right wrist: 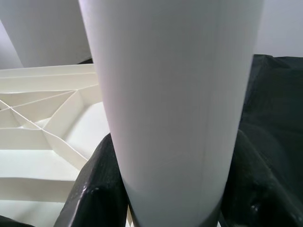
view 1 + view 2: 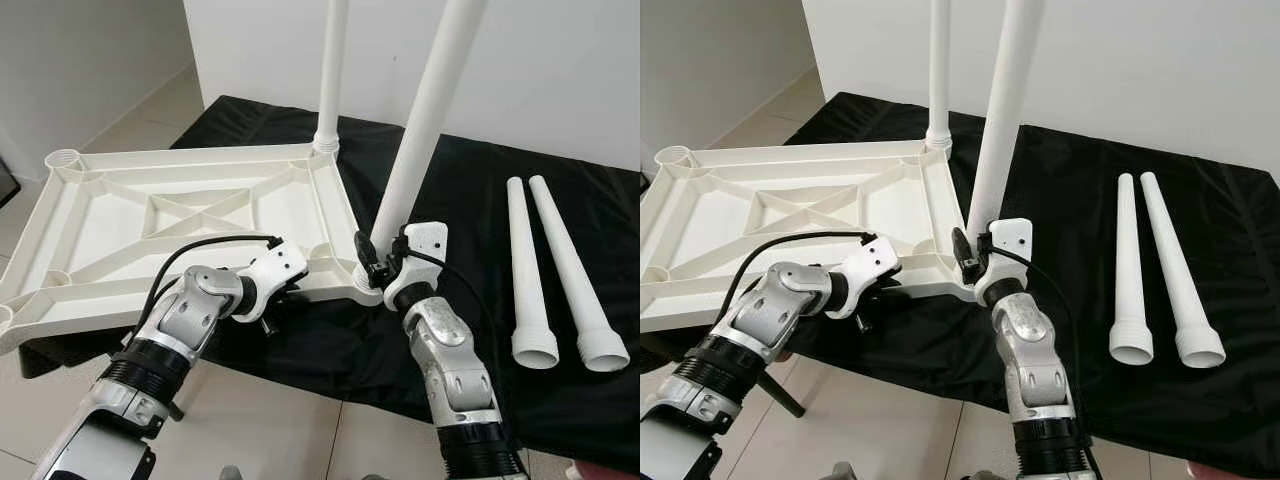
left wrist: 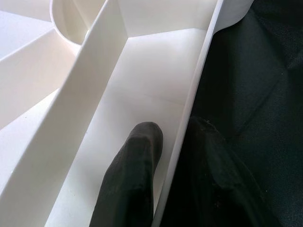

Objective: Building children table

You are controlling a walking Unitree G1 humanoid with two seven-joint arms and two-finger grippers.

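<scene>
Our right gripper (image 2: 378, 262) clamps near leg (image 2: 425, 125), upright, leaning right | our left gripper (image 2: 283, 290) pinches tabletop (image 2: 190, 215) rim, underside up | spare legs (image 2: 555, 265) lie flat.

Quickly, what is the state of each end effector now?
Left end effector: closed on the tabletop rim.
Right end effector: closed on the table leg.

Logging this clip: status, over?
Left gripper clamps tabletop edge wall. Right gripper shut on near leg at corner socket. Two spare legs lie aside.
</scene>
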